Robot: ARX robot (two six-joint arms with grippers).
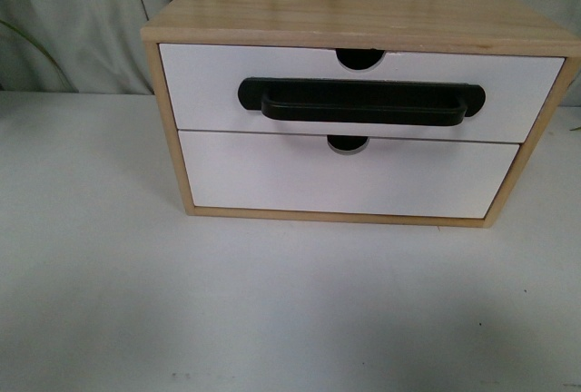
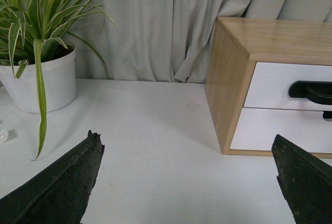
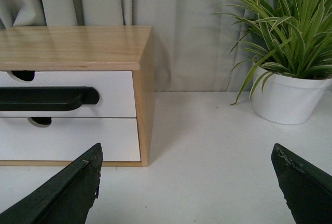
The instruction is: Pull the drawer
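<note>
A wooden cabinet [image 1: 354, 6] stands on the white table. Its upper drawer [image 1: 209, 79] has a white front, a long black bar handle [image 1: 361, 102] and a half-round notch [image 1: 359, 58] in its top edge; it sits closed, flush with the frame. The same drawer [image 2: 270, 86] shows in the left wrist view and the drawer [image 3: 111, 81] in the right wrist view, each off to one side. Neither arm appears in the front view. My left gripper [image 2: 187, 154] is open over bare table, left of the cabinet. My right gripper [image 3: 187, 156] is open, right of the cabinet.
Below it is a plain white drawer [image 1: 272, 174] without a handle. A potted plant [image 2: 39, 73] stands left of the cabinet, another potted plant [image 3: 290, 97] to its right. Grey curtains [image 2: 155, 27] hang behind. White table [image 1: 272, 310] stretches in front.
</note>
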